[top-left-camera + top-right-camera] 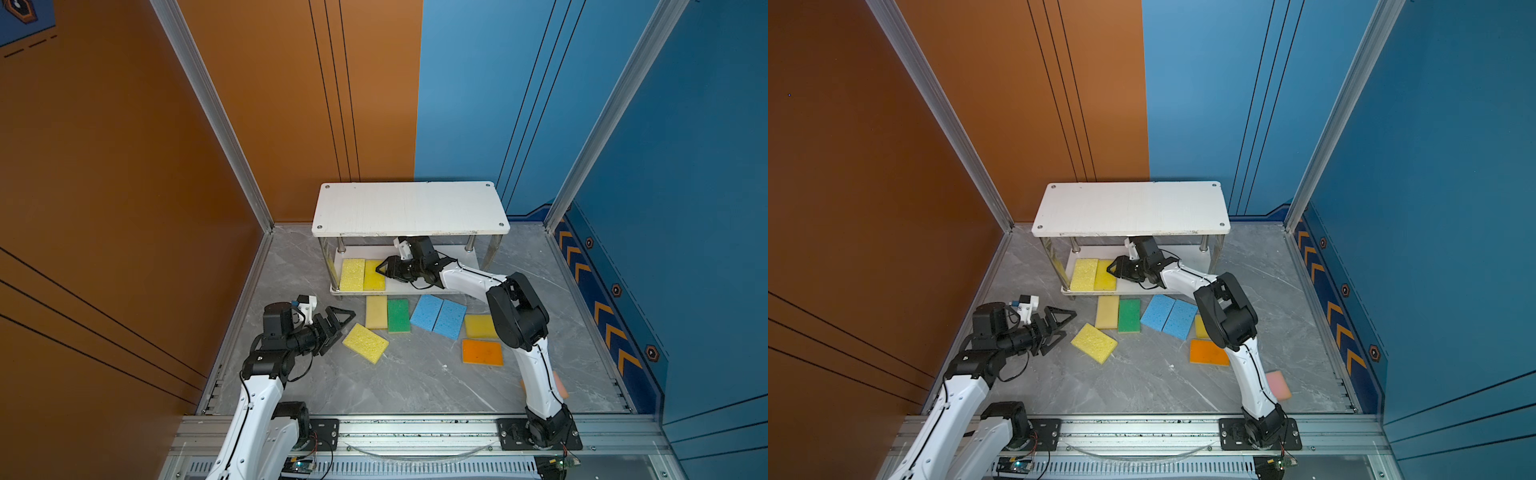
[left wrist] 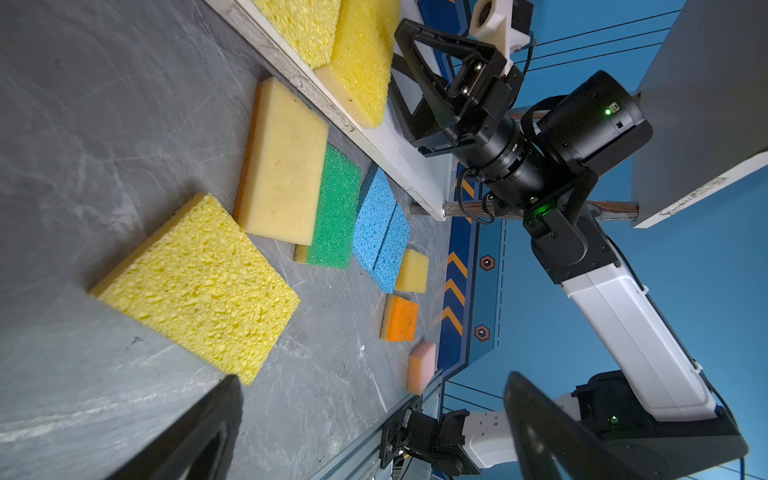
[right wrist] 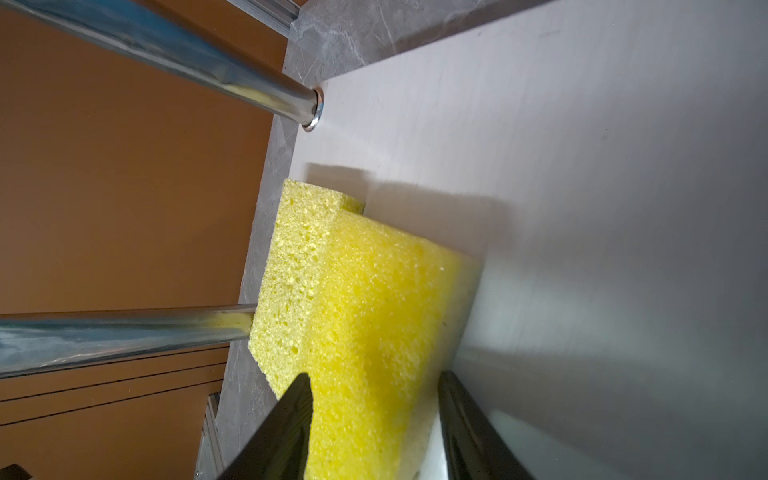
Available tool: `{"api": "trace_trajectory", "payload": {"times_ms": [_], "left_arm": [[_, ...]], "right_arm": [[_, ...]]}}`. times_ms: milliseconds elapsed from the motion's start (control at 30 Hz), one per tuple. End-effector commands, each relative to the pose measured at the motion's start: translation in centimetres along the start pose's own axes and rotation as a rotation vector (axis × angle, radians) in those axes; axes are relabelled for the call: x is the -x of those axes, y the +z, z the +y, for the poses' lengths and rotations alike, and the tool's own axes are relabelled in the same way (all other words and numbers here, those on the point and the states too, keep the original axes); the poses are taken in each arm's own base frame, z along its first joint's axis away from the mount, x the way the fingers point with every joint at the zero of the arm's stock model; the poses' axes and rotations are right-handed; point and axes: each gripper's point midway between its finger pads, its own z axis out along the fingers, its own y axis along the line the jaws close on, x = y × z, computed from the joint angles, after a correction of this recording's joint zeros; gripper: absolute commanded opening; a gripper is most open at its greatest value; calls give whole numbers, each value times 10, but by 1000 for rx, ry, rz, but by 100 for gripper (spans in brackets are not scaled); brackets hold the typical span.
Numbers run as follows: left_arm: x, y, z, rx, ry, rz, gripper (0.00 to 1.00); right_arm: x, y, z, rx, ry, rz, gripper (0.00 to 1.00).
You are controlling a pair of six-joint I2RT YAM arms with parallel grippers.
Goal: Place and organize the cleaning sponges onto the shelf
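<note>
1 yellow sponge (image 1: pixel 374 276) at the right jaws overlaps its neighbour (image 1: pixel 352 274) on the shelf (image 1: pixel 411 208); left jaws, wide open, sit by the loose yellow one (image 1: pixel 365 343).

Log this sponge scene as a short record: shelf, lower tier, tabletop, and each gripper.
shelf: white, two tiers, nothing on top
lower tier: pale yellow sponge and bright yellow sponge, the bright one overlapping the pale one's edge
tabletop: eight more: loose yellow sponge, beige sponge, green sponge, two blue sponges, half-hidden yellow sponge, orange sponge, pink sponge
left gripper: open, empty, near the loose yellow sponge
right gripper: inside the lower tier, part open at the bright yellow sponge
</note>
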Motion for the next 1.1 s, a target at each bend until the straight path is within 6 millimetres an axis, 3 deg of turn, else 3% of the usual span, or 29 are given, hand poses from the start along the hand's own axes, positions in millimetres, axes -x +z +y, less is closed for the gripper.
{"api": "trace_trajectory", "payload": {"times_ms": [0,267,333,733,1067], "left_arm": [[-5,-1,4,-1,0,13,98],[-7,2,15,30,-18,3,99],[-9,4,22,54,-31,-1,100],[-31,17,79,329,-18,-19,91],[-34,29,98,411,-19,3,77]], "right_arm": [[-2,1,-5,-36,11,2,51],[-6,-30,2,-118,-64,-63,51],[-6,-46,12,-120,-83,-87,52],[-78,-82,35,-174,-191,-13,52],[-103,-114,43,-165,-198,-14,52]]}}
